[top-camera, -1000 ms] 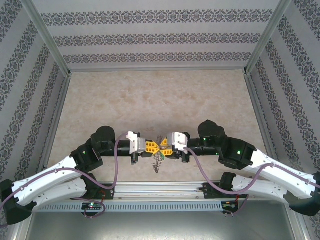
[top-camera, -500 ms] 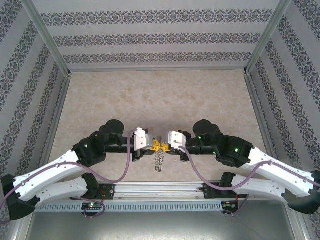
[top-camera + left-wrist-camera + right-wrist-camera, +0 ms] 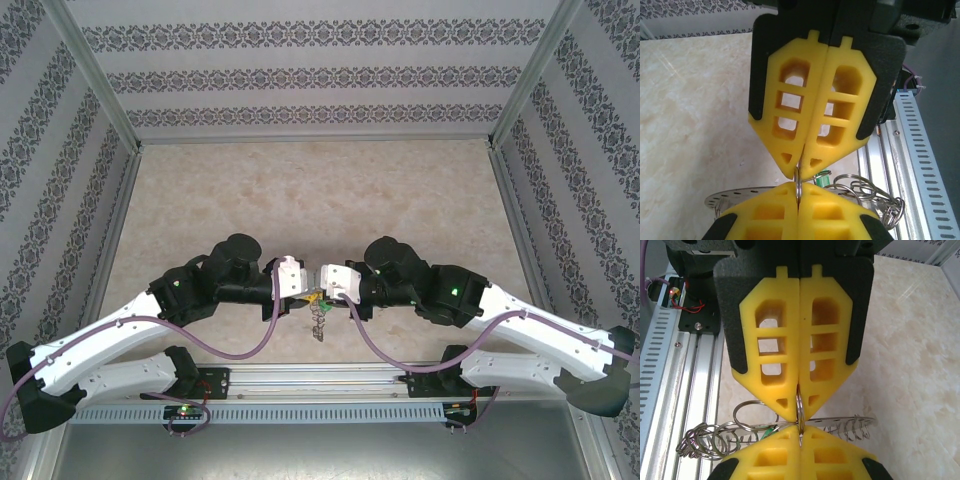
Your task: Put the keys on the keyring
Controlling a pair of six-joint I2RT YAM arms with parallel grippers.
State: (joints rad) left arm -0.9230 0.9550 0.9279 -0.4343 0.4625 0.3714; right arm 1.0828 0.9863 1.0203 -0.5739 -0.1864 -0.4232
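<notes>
Viewing both tools meeting tip to tip over the near edge of the desk. I see the left tool fully closed, its yellow fingers pressed together on a thin silver loop; the right tool, equally closed, pinches the same loop from the opposite side. The keyring, edge-on like a wiry coil, sits just behind the tips, with the green-headed key beside it and a cluster of small rings nearer the rail. Whether the loop belongs to the keyring I cannot tell
</notes>
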